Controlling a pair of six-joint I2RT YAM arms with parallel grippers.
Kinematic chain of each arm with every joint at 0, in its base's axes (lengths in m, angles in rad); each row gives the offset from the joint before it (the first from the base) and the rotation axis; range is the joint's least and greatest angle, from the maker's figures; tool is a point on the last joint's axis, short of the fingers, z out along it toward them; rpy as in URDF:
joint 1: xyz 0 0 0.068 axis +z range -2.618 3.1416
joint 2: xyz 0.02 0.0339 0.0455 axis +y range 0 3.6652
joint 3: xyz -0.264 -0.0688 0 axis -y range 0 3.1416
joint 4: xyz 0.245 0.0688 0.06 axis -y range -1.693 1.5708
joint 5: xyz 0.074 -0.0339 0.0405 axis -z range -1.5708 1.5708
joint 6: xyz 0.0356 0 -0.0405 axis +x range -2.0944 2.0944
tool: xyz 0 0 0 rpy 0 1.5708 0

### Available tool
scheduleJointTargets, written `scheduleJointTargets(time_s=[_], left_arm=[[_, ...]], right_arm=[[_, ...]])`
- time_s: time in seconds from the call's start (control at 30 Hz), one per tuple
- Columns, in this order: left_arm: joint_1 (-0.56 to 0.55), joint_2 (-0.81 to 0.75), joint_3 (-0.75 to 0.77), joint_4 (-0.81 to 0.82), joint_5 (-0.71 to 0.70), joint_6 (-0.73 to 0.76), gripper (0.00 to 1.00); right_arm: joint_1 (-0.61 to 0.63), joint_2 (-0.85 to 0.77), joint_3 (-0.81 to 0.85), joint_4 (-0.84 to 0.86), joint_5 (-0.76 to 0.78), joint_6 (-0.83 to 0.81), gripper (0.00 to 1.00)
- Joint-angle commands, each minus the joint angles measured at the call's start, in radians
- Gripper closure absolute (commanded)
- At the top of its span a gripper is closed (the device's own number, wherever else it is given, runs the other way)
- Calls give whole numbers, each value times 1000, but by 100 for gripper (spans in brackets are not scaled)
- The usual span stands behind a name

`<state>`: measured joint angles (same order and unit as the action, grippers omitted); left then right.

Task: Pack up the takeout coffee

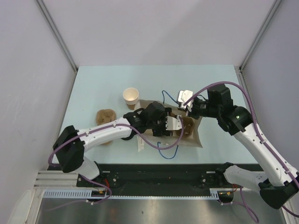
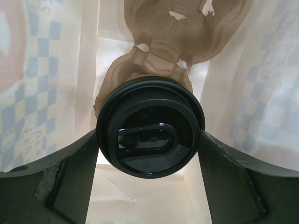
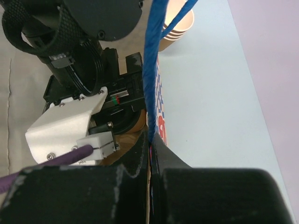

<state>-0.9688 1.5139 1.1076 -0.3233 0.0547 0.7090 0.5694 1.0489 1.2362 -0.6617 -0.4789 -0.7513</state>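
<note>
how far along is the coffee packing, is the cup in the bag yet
Done: the takeout coffee is inside the paper bag, by the pulp cup carrier. In hand: the left tool grips the cup on both sides; the right tool pinches the bag's rim, holding it open. Left: release the cup, which I can't confirm is seated in the carrier, and withdraw both tools.
</note>
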Motion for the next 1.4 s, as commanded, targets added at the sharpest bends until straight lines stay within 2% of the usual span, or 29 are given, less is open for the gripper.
scheduleJointTargets(time_s=[0.0, 0.23, 0.43, 0.67, 1.1, 1.37], left_arm=[[-7, 41, 46, -8, 0, 33, 90], [-7, 89, 67, -51, -15, 35, 91], [-1, 124, 107, -120, -90, 6, 93], [-1, 66, 104, -177, -164, -32, 96], [-19, -1, 115, -185, -142, -34, 96], [-34, 28, 149, -194, -153, -40, 97]], right_arm=[[4, -13, -1, 39, -29, 15, 100], [0, -10, -3, 45, -43, 18, 100], [-22, -13, -4, 40, -69, 10, 100], [-43, -15, -4, 33, -87, 4, 100], [-51, -9, -12, 50, -102, 10, 100], [-49, -4, -11, 59, -115, 15, 100]])
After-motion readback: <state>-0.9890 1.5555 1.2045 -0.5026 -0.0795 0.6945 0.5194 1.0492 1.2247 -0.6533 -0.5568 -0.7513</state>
